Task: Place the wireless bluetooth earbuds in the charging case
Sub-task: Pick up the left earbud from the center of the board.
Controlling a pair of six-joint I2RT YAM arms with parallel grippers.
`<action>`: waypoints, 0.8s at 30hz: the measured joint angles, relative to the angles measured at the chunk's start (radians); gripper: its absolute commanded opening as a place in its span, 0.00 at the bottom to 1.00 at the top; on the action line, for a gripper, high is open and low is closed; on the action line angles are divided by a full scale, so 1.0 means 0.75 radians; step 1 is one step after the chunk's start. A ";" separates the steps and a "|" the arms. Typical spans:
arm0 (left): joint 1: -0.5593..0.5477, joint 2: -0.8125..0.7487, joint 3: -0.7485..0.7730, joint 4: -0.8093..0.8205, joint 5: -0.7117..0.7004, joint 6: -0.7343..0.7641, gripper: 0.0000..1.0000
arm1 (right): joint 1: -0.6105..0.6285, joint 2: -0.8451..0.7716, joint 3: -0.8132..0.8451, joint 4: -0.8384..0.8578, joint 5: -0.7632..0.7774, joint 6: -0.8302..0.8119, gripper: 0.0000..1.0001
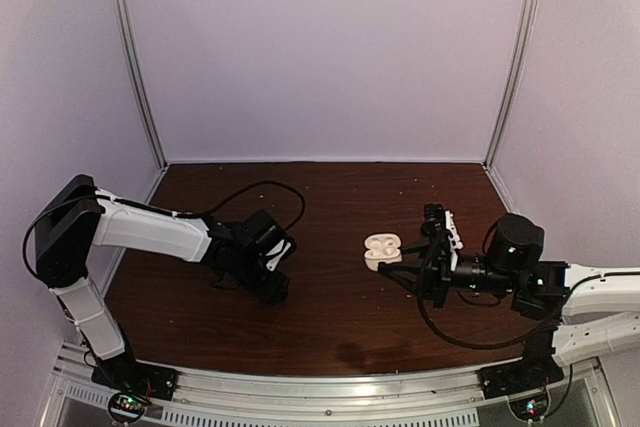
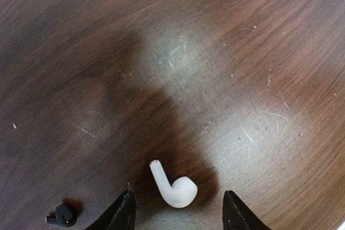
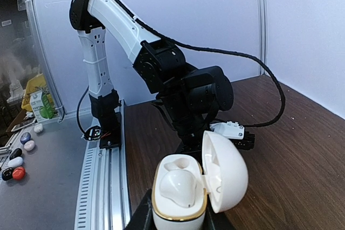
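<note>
**A:** What's the left arm on rn?

**B:** The pick, I'd say. The white earbud is lying flat on the worktop. The left jaws are partway open w/ one tip either side of it. Neither tip is touching and nothing is held.

**A:** How to do it well?

**B:** Imo pinch the fat bulb end, not the thin stem, or it'll prob. swivel. The stem slants off towards one tip, so I'd square up over the bulb first. Get the tips right down near the wood, bc the thing's low and looks slick. Then close slowly so it doesn't squirt out.

**A:** Anything in the way?

**B:** There's a black earbud just outside one tip, near but apart. It shouldn't get caught, but watch it on the way down.

**A:** And the other side?

**B:** The right jaws are closed on the case and hold it upright. The lid is swung open to one side. In the overhead view the case sits well apart from the left arm, across the worktop. Can't tell from here whether its slots are free. It's worth checking which slot suits this earbud before carrying it over.
</note>
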 measured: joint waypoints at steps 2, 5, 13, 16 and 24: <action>0.000 0.006 -0.002 0.012 -0.010 -0.020 0.52 | -0.001 -0.001 0.000 -0.004 0.005 0.000 0.00; 0.000 0.032 -0.003 0.043 -0.036 -0.046 0.48 | -0.002 -0.001 0.000 -0.010 0.011 0.000 0.00; 0.000 0.035 -0.018 0.083 -0.096 -0.067 0.40 | -0.007 -0.001 0.000 -0.017 0.024 -0.001 0.00; 0.000 0.035 -0.023 0.094 -0.102 -0.066 0.40 | -0.009 -0.001 0.000 -0.019 0.025 -0.001 0.00; 0.004 0.001 -0.075 0.135 -0.102 -0.061 0.41 | -0.017 -0.001 0.000 -0.020 0.025 -0.002 0.00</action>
